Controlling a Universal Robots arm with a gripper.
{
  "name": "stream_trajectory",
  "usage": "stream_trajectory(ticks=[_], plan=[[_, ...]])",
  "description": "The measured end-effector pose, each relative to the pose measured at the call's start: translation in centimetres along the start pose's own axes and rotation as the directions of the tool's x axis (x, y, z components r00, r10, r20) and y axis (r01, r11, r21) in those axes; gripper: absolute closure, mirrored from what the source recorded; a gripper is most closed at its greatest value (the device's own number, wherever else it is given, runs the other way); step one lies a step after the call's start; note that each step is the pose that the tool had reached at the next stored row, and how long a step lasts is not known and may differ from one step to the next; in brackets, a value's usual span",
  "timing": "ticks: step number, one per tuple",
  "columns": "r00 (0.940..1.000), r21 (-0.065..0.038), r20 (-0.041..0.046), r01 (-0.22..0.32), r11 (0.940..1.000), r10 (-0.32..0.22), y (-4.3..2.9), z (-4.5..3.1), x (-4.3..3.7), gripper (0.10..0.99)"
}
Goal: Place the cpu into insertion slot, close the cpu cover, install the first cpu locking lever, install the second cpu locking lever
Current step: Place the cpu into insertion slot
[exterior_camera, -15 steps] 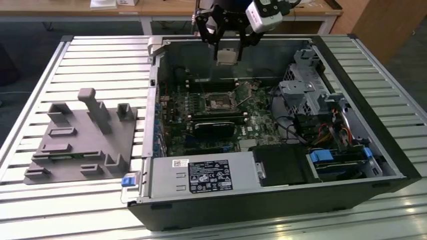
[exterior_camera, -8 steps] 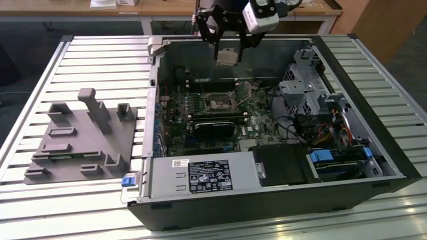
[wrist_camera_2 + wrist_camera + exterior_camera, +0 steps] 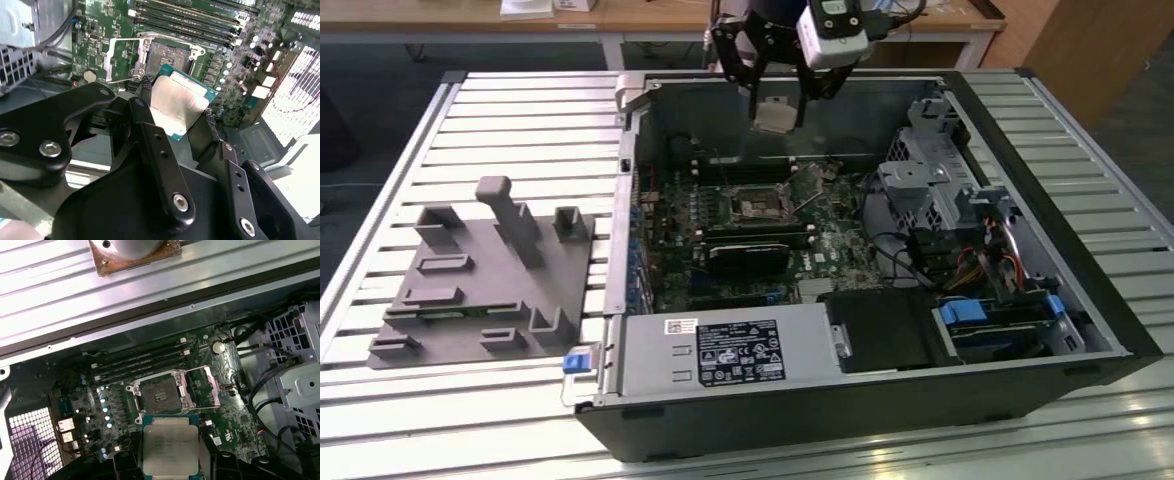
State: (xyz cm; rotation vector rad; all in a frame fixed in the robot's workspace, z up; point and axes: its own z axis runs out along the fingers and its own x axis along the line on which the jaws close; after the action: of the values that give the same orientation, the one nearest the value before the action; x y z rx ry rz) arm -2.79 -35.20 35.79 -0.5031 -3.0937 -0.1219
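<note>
My gripper [image 3: 778, 102] hangs above the back of the open computer case, shut on the cpu [image 3: 775, 118]. In both wrist views the cpu [image 3: 177, 102] [image 3: 170, 445] shows as a silvery square chip on a green base, pinched by its edges between the black fingers [image 3: 145, 120]. The insertion slot [image 3: 758, 207] [image 3: 167, 54] [image 3: 159, 394] lies open and bare on the motherboard, below and ahead of the chip, well apart from it. The cpu cover [image 3: 121, 60] [image 3: 206, 385] is swung open beside the slot.
A black card [image 3: 747, 255] lies just in front of the slot and memory slots [image 3: 145, 362] just behind it. A drive cage with cables [image 3: 947, 190] fills the case on the exterior view's right. The power supply [image 3: 720, 350] sits at the front. A grey fixture [image 3: 480, 270] stands on the slatted table [image 3: 520, 120].
</note>
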Motion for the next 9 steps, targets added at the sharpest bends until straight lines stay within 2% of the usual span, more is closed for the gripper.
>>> stream_trajectory(ticks=[5,9], plan=[[0.9970,0.000,0.0063,-0.077,0.9970,0.077,-0.01,0.09,0.00,0.549],[0.9897,-0.001,0.0114,-0.143,0.9898,0.143,-0.01,0.16,0.00,0.549]])
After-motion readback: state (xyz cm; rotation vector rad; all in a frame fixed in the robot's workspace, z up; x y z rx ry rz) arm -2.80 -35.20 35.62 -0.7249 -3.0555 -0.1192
